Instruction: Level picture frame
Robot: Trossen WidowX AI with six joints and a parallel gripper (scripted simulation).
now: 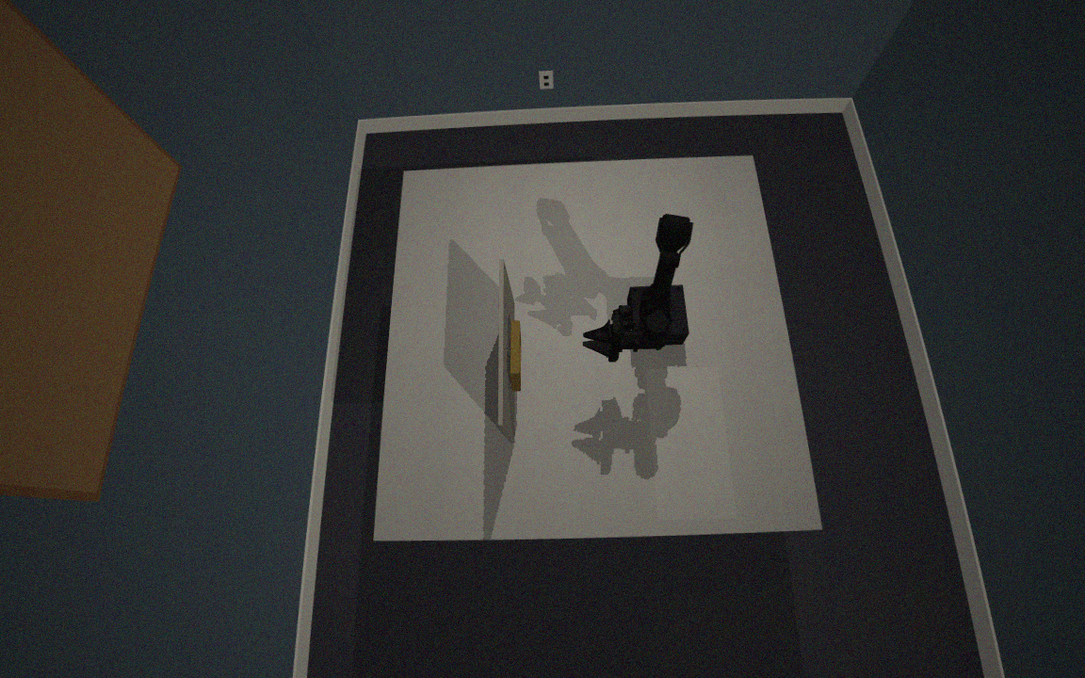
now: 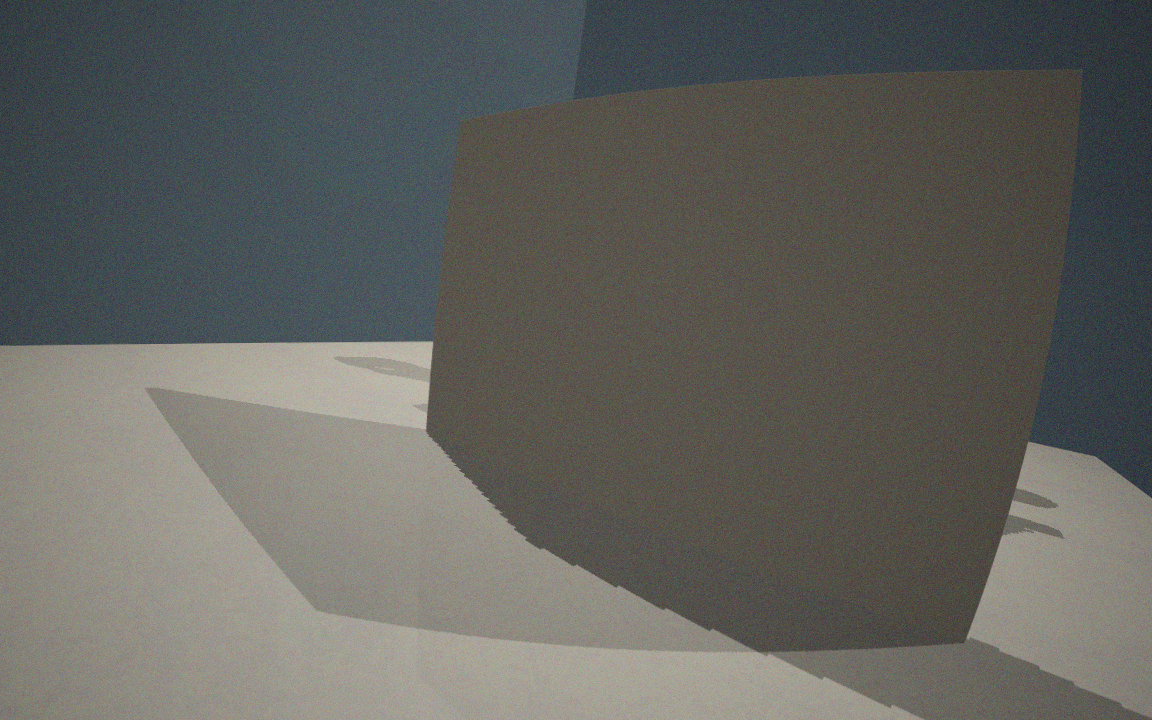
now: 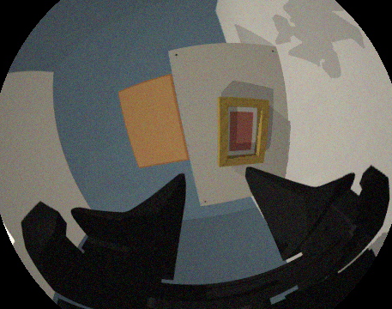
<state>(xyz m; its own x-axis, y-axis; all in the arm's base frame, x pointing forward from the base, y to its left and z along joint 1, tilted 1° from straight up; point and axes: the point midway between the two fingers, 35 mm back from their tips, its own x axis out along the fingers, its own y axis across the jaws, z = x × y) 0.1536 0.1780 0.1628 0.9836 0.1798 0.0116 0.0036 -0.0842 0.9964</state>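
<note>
At nine o'clock from the gripper (image 1: 583, 339) (image 3: 215, 172) in the top view, the picture frame (image 1: 515, 354) (image 3: 222, 130) is mounted on the near face of an upright board (image 1: 501, 295) (image 2: 741, 358) (image 3: 196, 107). The jaws are partly open, a little past half, with nothing between them; both fingertips are apart from the frame. In the top view they point toward nine o'clock, and the dark arm base (image 1: 679, 332) is located behind them at about two o'clock, on the pale table (image 1: 445, 506) (image 2: 159, 644) (image 3: 341, 129). In the wrist view, the frame is positioned at one o'clock from the midpoint of the fingertips, toward the three o'clock side of the board. Its border is gold, enclosing a pale mat and a red center. Whether it hangs level cannot be determined from this oblique, curved view. An orange panel (image 1: 40, 252) (image 3: 154, 124) is visible at ten o'clock from the same midpoint. Shadows fall on the board around the frame. In the exterior view, the board's rear face conceals the frame and the gripper.
</note>
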